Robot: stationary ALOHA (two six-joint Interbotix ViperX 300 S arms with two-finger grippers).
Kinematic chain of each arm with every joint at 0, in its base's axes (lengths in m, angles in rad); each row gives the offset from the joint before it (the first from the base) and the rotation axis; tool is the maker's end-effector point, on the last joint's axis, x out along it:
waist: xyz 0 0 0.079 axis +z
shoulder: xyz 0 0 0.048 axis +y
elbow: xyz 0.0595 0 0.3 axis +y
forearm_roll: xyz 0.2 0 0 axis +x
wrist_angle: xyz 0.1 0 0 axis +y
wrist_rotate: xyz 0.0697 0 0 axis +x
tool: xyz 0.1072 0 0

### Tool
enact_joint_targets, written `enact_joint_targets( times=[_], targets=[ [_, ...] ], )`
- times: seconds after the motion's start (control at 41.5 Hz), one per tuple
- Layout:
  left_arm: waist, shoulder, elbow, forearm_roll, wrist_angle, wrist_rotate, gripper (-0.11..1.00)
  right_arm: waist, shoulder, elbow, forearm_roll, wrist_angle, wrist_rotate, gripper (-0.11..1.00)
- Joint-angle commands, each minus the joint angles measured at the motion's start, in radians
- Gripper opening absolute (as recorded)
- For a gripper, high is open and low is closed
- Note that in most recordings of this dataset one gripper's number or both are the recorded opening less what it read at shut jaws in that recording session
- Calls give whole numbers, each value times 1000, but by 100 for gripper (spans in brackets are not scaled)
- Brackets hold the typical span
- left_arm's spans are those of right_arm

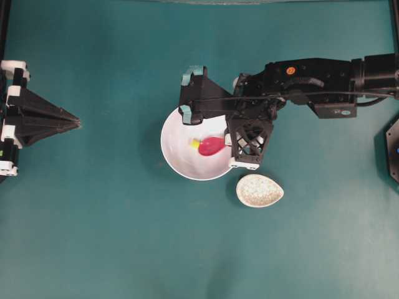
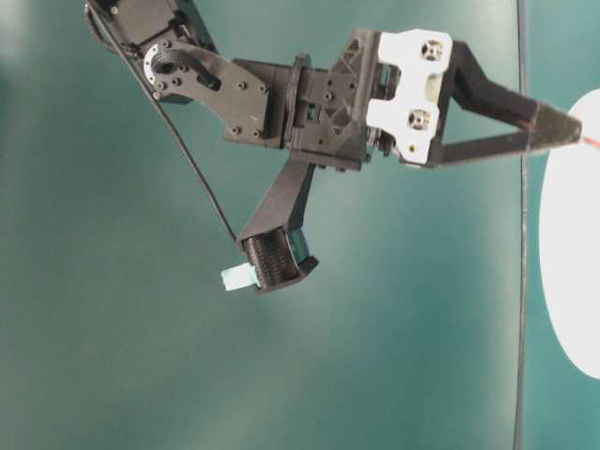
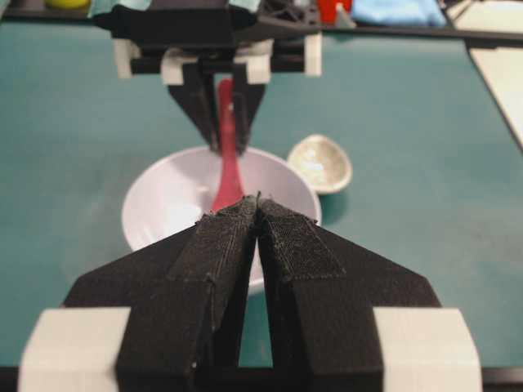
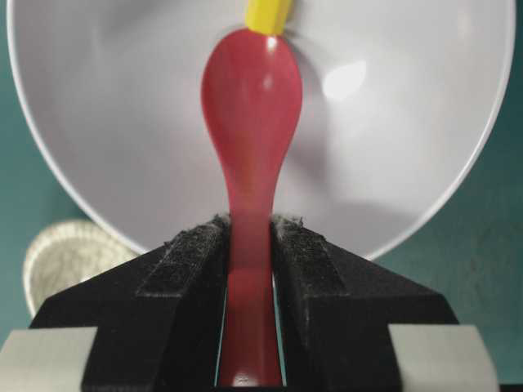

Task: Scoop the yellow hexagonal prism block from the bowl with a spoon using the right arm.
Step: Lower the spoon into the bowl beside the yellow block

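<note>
Teal table [image 1: 93, 237] under everything, landmark is the bowl [image 1: 177, 159]. Right arm [image 1: 312, 78] comes in from the right side of the overhead view and ends over the bowl's right rim; right gripper [image 4: 249, 237] jaws clamped narrow on the spoon [image 4: 252, 106] handle, pads touching it both sides. Left gripper [image 1: 75, 121] sits well apart to the left of the bowl at the table edge, tips pressed together, nothing in them; from its wrist view the pads [image 3: 282, 241] meet with only a thin seam. Bowl is white, round, upright on the table. Spoon rest [image 1: 259, 190], speckled off-white, lies just beside the bowl at its lower right, not touching. Spoon scoop is inside the bowl, hollow facing up, pointing toward the bowl's middle, handle running back to the right rim. Block [image 4: 267, 15], yellow, is inside the bowl right at the scoop's tip, touching or nearly so, not in the scoop.
</note>
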Motion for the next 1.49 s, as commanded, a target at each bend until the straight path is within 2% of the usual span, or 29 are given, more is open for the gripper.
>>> enact_joint_targets(
  times=[0.0,0.843,1.468],
  targets=[
    [2,5,-25,2,-14,-2,8,2,-15,-23,-2,-25,2,23],
    [2,-5,-25,3,-12,-5,8,2,6,32,-5,-218,3,22],
    [2,-5,-26,3,-12,-6,8,2,6,64,-3,-319,2,23]
  ],
)
